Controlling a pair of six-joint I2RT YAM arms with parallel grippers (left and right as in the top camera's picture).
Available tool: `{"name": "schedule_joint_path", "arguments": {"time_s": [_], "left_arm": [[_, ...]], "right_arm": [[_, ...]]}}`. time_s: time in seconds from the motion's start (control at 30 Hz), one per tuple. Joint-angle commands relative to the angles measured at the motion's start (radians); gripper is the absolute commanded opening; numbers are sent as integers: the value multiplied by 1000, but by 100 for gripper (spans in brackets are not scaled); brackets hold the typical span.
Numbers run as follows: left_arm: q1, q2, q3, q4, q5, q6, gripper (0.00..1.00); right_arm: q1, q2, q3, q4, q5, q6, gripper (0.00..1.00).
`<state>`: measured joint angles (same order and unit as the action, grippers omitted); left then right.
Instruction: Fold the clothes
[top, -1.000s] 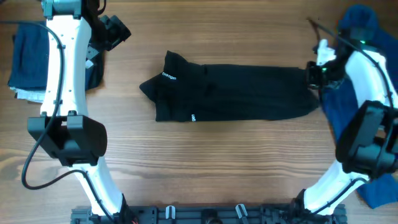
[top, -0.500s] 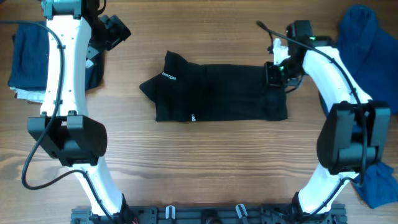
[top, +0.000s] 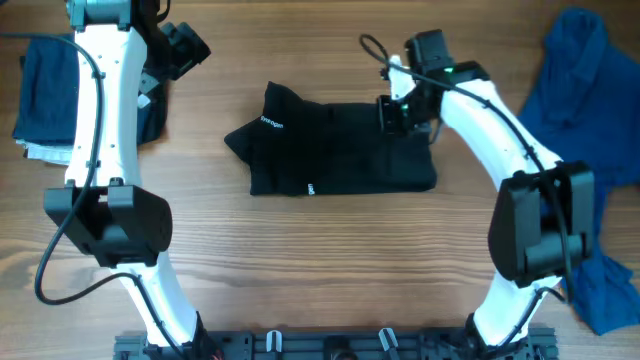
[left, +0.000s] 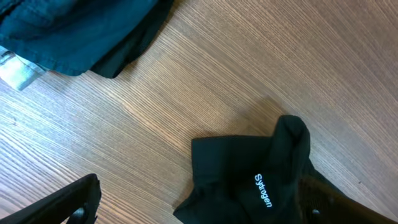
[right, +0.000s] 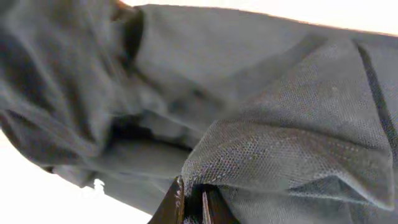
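Note:
A long black shirt (top: 330, 150) with small white logos lies in the middle of the table, its right end doubled over to the left. My right gripper (top: 392, 115) hangs over the shirt's upper right part, shut on that lifted end. In the right wrist view the gripper (right: 194, 202) pinches a fold of black mesh fabric (right: 280, 143). My left gripper (top: 180, 50) stays open at the far left, holding nothing. In the left wrist view the gripper (left: 199, 211) spreads wide above the shirt's logo end (left: 249, 180).
A stack of navy garments (top: 50, 85) lies at the far left, also seen as navy garments (left: 74, 31) in the left wrist view. A royal-blue garment (top: 580, 110) sprawls along the right edge. Bare wooden table (top: 330, 260) runs in front of the shirt.
My right gripper has travelled left across the table, dragging the shirt's right end over the rest, so the shirt now looks much shorter. The left arm has not moved.

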<state>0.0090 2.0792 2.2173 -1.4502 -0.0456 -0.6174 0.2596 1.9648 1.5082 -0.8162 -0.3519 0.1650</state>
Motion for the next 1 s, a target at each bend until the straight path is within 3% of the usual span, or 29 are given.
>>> {"name": "schedule_joint_path", "arguments": {"time_s": [0.0, 0.13, 0.17, 0.23, 0.33, 0.5, 0.63, 0.67, 0.97], "left_arm": [[10, -18, 14, 3, 7, 13, 100], [10, -18, 14, 3, 7, 13, 100], [10, -18, 14, 3, 7, 13, 100], [10, -18, 14, 3, 7, 13, 100], [10, -18, 14, 3, 7, 13, 100], [10, -18, 14, 3, 8, 12, 100], [10, -18, 14, 3, 7, 12, 100], [10, -18, 14, 3, 7, 12, 100], [10, -18, 14, 2, 7, 12, 100]], "right_arm": [[54, -6, 24, 48, -21, 70, 8], [95, -5, 23, 78, 40, 101, 12], [101, -5, 23, 80, 50, 100, 24], [102, -5, 23, 80, 52, 101, 68], [102, -9, 46, 62, 52, 100, 94], [100, -17, 152, -8, 215, 114, 93], [92, -5, 125, -65, 297, 236, 57], [90, -5, 103, -64, 296, 275, 54], [90, -3, -43, 90, 314, 393, 53]]}}
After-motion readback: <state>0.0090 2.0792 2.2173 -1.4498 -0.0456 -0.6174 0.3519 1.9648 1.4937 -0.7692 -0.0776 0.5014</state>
